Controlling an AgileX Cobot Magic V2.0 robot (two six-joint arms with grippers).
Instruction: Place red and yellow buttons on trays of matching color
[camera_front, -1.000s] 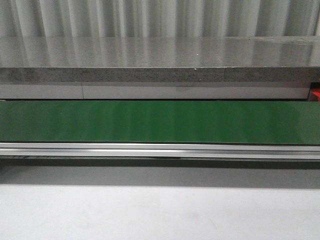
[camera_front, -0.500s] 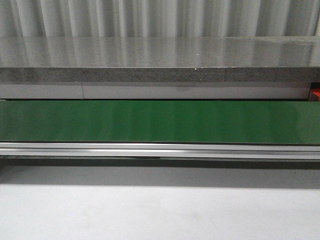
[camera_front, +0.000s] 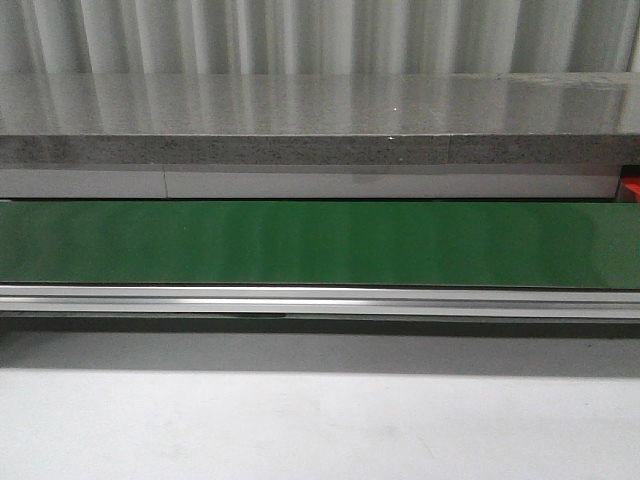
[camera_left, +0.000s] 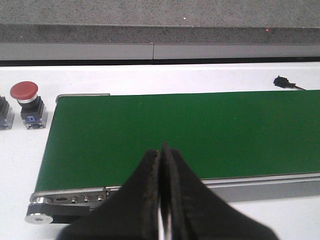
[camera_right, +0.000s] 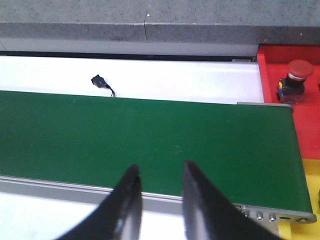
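Note:
The green conveyor belt (camera_front: 320, 243) carries nothing. In the left wrist view a red button (camera_left: 25, 93) on a grey base stands on the white table just off the belt's end. My left gripper (camera_left: 161, 150) hangs shut and empty over the belt's near edge. In the right wrist view another red button (camera_right: 298, 71) sits on the red tray (camera_right: 272, 67) beyond the belt's other end, with a yellow tray (camera_right: 311, 175) beside it. My right gripper (camera_right: 160, 170) is open and empty above the belt's near rail. No yellow button shows. Neither gripper appears in the front view.
A second button base (camera_left: 4, 111) is cut off by the frame edge, its cap out of view. A small black connector (camera_right: 100, 81) lies on the white table behind the belt, seen also as a connector (camera_left: 283, 81) in the left wrist view. A grey stone ledge (camera_front: 320, 120) runs along the back.

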